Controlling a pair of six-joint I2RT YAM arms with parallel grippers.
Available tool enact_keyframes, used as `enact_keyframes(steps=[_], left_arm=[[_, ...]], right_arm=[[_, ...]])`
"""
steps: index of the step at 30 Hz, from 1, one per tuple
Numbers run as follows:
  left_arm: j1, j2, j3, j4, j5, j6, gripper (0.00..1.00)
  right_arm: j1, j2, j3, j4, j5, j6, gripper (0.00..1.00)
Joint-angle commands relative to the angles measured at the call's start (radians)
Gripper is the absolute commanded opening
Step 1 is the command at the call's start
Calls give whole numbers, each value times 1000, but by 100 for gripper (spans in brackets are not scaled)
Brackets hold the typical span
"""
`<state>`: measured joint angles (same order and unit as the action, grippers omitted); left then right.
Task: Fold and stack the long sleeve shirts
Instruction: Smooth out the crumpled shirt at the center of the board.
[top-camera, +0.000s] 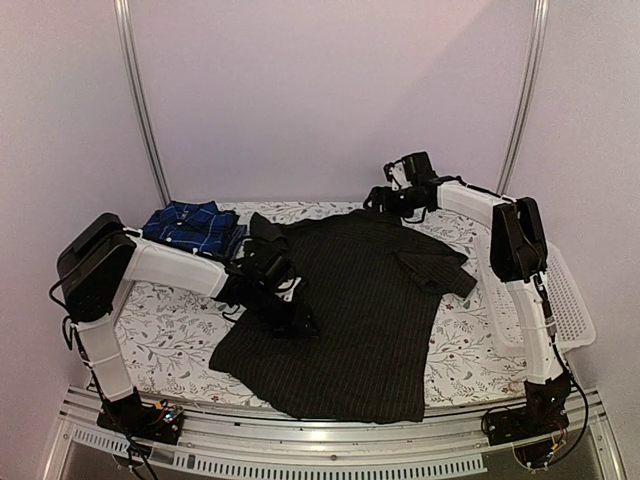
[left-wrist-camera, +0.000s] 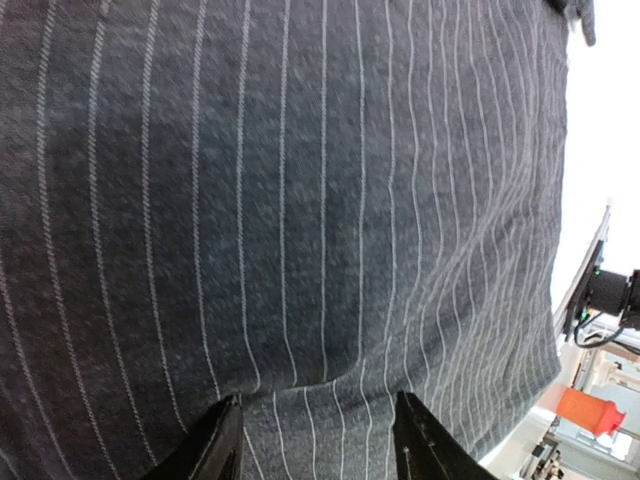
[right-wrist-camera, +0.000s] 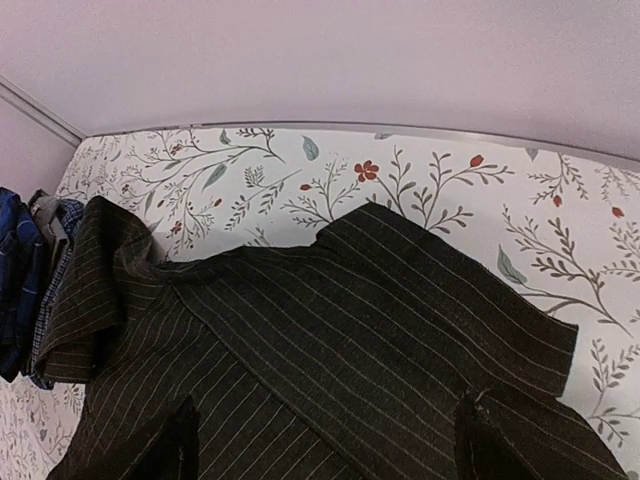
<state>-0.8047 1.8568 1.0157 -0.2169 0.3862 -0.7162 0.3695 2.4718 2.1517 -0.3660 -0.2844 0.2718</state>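
From above and behind the arms, a black pinstriped shirt (top-camera: 365, 330) is lying spread out in the middle of a floral tablecloth (top-camera: 170, 335), collar toward the far wall and hem toward the arms. Its right sleeve is sticking out to the side, past the body. A blue plaid shirt (top-camera: 190, 225) is sitting folded at the far left corner, likely as the start of the stack. A white mesh basket (top-camera: 572, 300) is resting at the right edge, touching neither shirt. The left gripper (top-camera: 288, 315) is pressing down on the left side of the pinstriped shirt, probably pinning the cloth so it cannot slide. The right gripper (top-camera: 385, 200) is hovering over the far edge, just beyond the collar.

From the left wrist, pinstriped cloth is filling almost the whole picture. The two left fingers (left-wrist-camera: 215, 450) are showing at the bottom, standing partway apart, with a slight pucker of cloth between them. Whether they are pinching that pucker or only resting on it cannot be told.

From the right wrist, the camera is looking down on the collar and shoulders of the pinstriped shirt, which is lying flat on the floral cloth. The right fingers (right-wrist-camera: 490, 440) are standing wide apart at the bottom corners, carrying nothing. The plaid shirt is peeking in at the left edge.
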Motion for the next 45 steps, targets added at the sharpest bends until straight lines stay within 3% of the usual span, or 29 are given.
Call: enact_keyframes(steps=[1, 12, 19, 26, 31, 45], left_arm=[[76, 51, -8, -11, -24, 51, 52], [129, 70, 45, -79, -37, 115, 52], [94, -26, 129, -154, -69, 147, 52], [-77, -31, 236, -180, -49, 128, 52], [-180, 69, 246, -127, -3, 89, 52], [-209, 73, 85, -146, -43, 70, 52]], right_arm=[[32, -229, -184, -62, 105, -55, 86], [70, -727, -850, -39, 316, -43, 83], [101, -915, -1106, -35, 446, 1, 79], [106, -978, -1187, -32, 452, 28, 76], [107, -960, -1195, -49, 510, 30, 76], [69, -869, -1238, -19, 543, 42, 77]])
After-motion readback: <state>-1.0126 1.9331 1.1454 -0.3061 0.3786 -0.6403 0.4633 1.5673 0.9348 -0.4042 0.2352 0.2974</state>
